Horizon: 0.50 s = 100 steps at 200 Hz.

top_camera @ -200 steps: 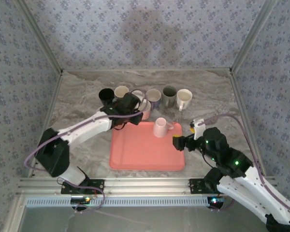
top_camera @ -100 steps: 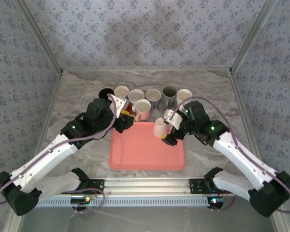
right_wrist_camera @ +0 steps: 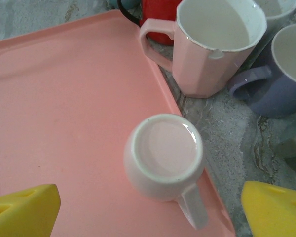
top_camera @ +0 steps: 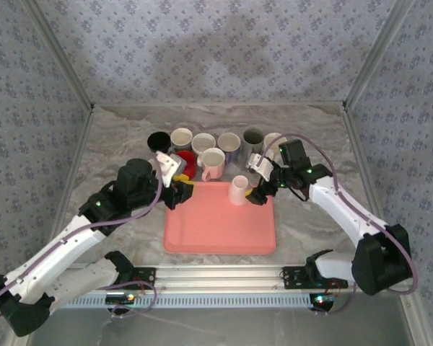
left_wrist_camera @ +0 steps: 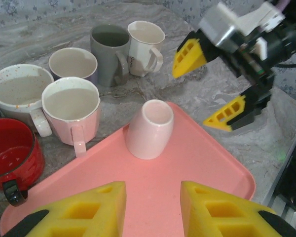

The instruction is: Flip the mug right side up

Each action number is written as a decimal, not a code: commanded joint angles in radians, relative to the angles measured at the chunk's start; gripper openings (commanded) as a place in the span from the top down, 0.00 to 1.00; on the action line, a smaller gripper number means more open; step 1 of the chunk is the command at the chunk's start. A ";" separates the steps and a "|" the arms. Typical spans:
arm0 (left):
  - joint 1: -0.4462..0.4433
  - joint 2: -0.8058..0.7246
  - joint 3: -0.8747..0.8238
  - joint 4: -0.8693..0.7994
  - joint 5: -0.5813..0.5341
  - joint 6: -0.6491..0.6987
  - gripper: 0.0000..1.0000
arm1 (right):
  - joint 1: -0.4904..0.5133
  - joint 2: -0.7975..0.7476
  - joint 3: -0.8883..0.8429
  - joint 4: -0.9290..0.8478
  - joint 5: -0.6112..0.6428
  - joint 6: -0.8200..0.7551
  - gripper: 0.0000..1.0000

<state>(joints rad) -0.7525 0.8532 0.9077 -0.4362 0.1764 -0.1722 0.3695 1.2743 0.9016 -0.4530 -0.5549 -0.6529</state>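
**A:** Where is the mug?

**B:** The pale pink mug (top_camera: 239,189) stands on the pink tray (top_camera: 216,234), at its far right corner, close to the edge.

**A:** And which way does it point?

**B:** Its mouth is down on the tray and its flat base faces up, so the long axis is about upright. In the right wrist view its handle (right_wrist_camera: 193,210) points out toward the tray's edge.

**A:** What about the fingers?

**B:** The right gripper (left_wrist_camera: 207,85) is near the mug with its yellow fingers spread wide. It touches nothing and holds nothing. The left gripper (left_wrist_camera: 153,207) is at the tray's far left corner. Its fingers are a little apart, with bare tray visible between them, and it is empty too.

**A:** Can you read any writing?

**B:** The cream mug (left_wrist_camera: 145,42), on the table behind the tray, has a small dark print on its side, too small to read.
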 commanded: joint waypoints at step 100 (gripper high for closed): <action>0.001 -0.004 -0.013 0.031 0.020 0.030 0.70 | 0.037 0.143 -0.078 0.141 0.053 0.111 0.00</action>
<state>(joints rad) -0.7525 0.8516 0.9020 -0.4229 0.1844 -0.1642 0.3824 1.4128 0.8371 -0.2985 -0.5076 -0.5529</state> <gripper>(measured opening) 0.299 0.999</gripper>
